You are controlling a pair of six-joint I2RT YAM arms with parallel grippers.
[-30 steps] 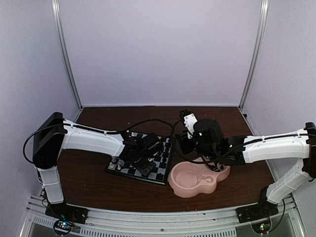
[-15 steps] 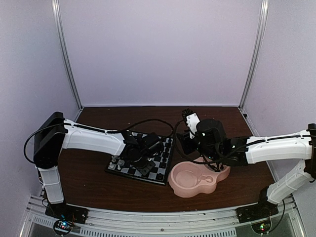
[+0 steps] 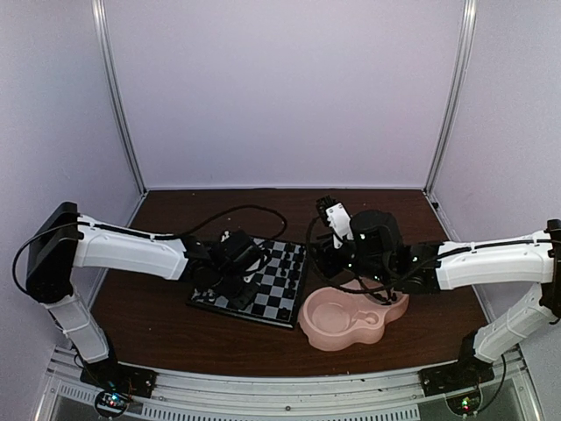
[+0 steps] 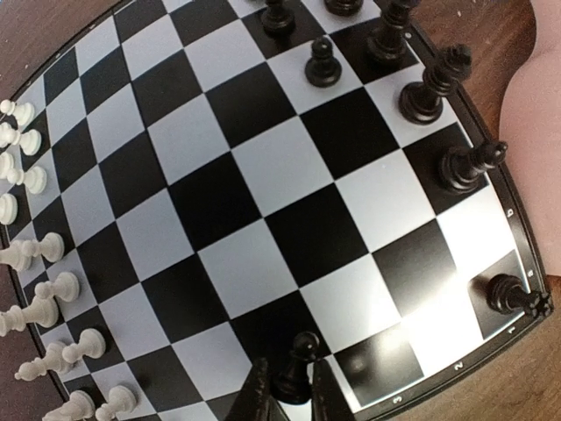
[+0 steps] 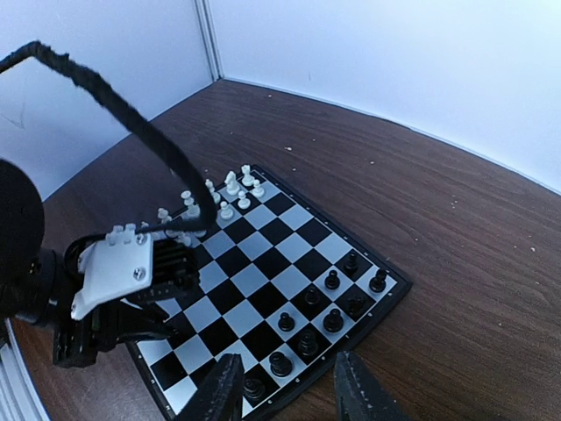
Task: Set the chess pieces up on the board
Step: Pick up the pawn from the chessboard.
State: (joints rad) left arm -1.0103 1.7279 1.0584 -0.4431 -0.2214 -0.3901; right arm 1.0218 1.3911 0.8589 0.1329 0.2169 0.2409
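- Board (image 3: 280,285) lies on the table (image 3: 175,219), left of centre.
- Dish (image 3: 346,344) sits just beside the board's right corner.
- One set of chess pieces (image 5: 230,195) lines the board's left edge, the other set (image 5: 333,309) its right edge.
- One pawn (image 4: 294,373) stands by the board's near edge.

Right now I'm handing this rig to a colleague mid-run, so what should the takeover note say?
Left gripper: shut on a black pawn at the near edge of the board; lifted or standing, unclear.
Right gripper: open, empty, near the black side.
Done: white pieces lined along one edge; several black pieces stand along the opposite edge.
Left: seat the held pawn, then fill the gaps in the black rows.
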